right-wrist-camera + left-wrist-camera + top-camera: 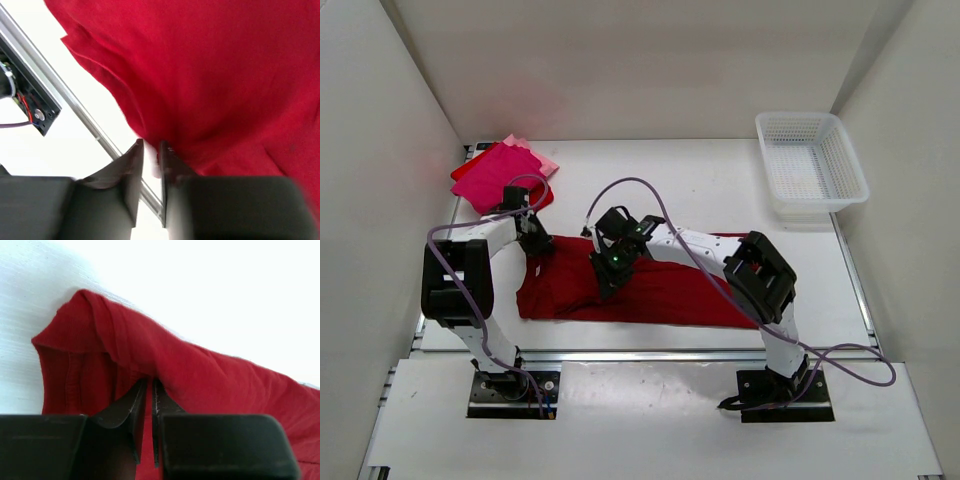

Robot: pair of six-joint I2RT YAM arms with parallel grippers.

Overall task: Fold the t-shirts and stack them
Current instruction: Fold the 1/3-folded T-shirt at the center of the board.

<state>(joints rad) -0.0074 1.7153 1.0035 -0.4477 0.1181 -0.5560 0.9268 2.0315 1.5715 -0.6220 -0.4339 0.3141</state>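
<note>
A dark red t-shirt (670,290) lies as a long folded band across the table's near middle. My left gripper (536,243) is at its upper left corner. In the left wrist view the left gripper (149,381) has its jaws slightly apart at a raised fold of that t-shirt (210,375). My right gripper (610,268) sits over the band's middle. In the right wrist view the right gripper (151,144) has its jaws a narrow gap apart, with the t-shirt's (210,75) edge at the tips; whether they pinch it I cannot tell. Folded t-shirts (498,175), magenta on top, are stacked at the far left.
A white lattice basket (810,165) stands at the far right corner. The table's metal rail (75,97) and the left arm's base (30,105) lie beyond the right gripper. Walls close in the table on three sides.
</note>
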